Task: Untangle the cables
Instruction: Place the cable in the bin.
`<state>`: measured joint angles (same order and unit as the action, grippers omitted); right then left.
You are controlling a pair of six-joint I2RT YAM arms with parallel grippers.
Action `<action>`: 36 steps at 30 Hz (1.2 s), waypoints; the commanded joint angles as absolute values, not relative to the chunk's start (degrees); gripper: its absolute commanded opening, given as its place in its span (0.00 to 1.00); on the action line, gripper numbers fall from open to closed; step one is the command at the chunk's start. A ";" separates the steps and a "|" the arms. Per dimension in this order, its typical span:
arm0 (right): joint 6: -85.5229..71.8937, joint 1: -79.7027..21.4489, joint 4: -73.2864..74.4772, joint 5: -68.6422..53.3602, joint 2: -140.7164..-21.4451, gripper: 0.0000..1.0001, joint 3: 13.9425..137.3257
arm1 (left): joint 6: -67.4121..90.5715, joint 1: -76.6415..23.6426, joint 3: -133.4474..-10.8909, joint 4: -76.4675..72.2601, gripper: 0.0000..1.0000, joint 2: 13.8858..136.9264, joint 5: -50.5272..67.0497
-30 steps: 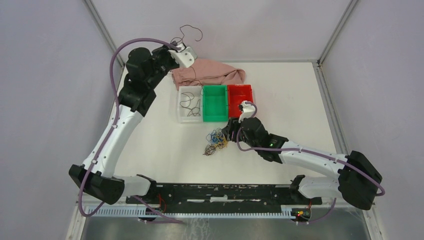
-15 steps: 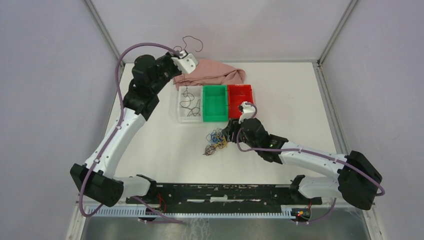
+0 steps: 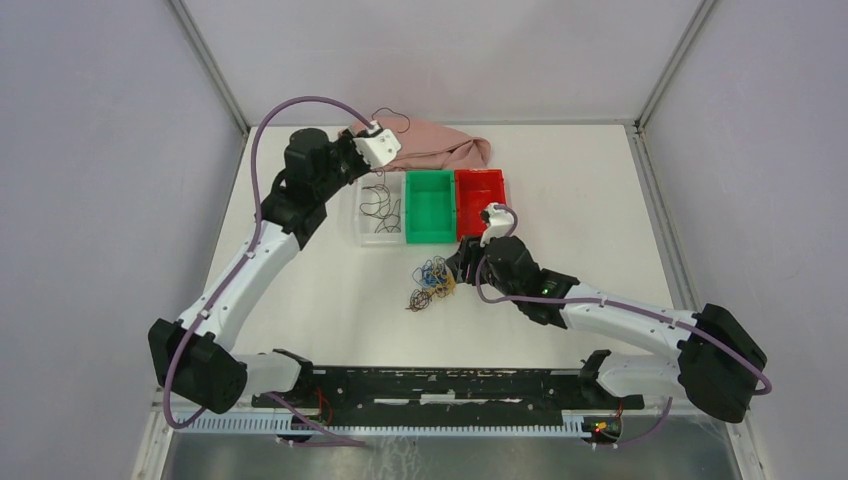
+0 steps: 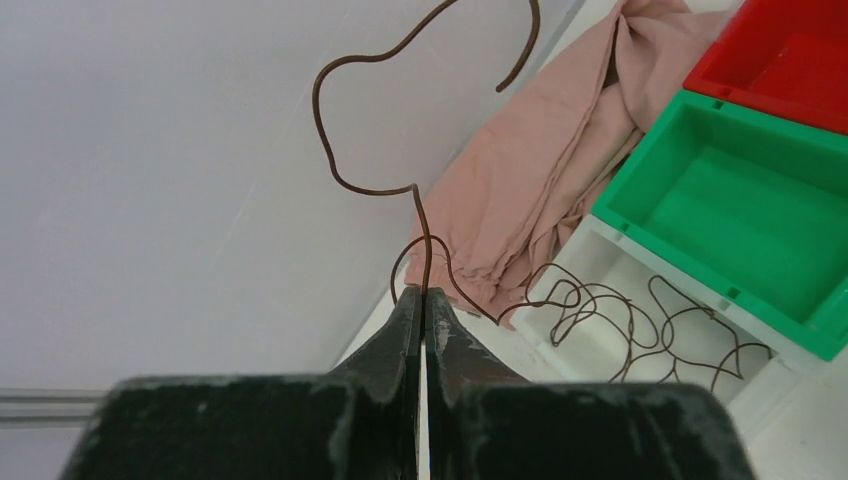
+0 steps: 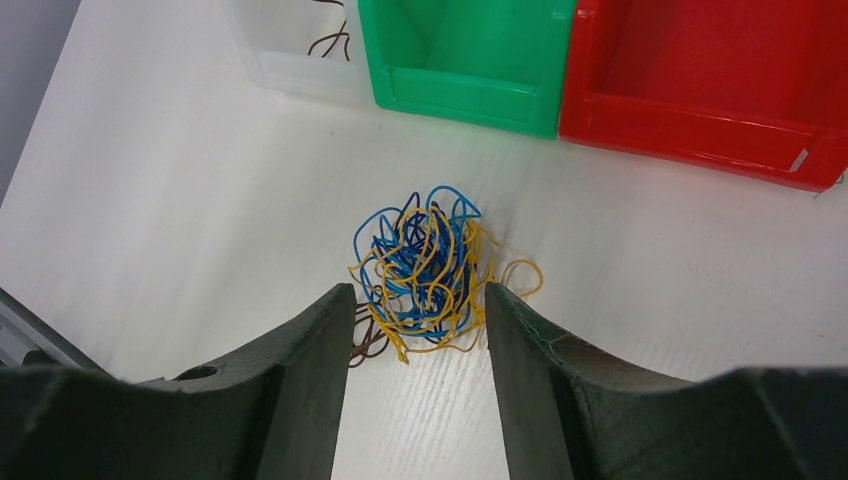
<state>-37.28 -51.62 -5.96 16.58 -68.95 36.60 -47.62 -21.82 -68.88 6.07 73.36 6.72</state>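
The left pincer is pinched shut on one dark brown wire, held up by the clear bin toward the bench's far left corner. The step looks like sorting that freed strand, so next it should lower and let go. The right pincer gapes wide and empty, facing the blue-and-yellow bundle of cables lying mid-bench.
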 commanded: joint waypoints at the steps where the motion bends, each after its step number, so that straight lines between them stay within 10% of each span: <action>1: -37.70 -51.33 -7.67 16.61 -67.40 0.57 36.78 | -39.92 -21.59 -71.16 11.25 0.03 72.95 8.69; 36: -38.02 -45.43 -6.11 13.28 -68.57 0.55 37.57 | -38.30 -21.29 -61.15 4.59 0.03 97.81 -0.31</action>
<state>-37.32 -46.44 -5.23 14.37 -68.58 36.60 -38.24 -21.56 -61.36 8.45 96.66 0.10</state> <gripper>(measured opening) 0.556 0.046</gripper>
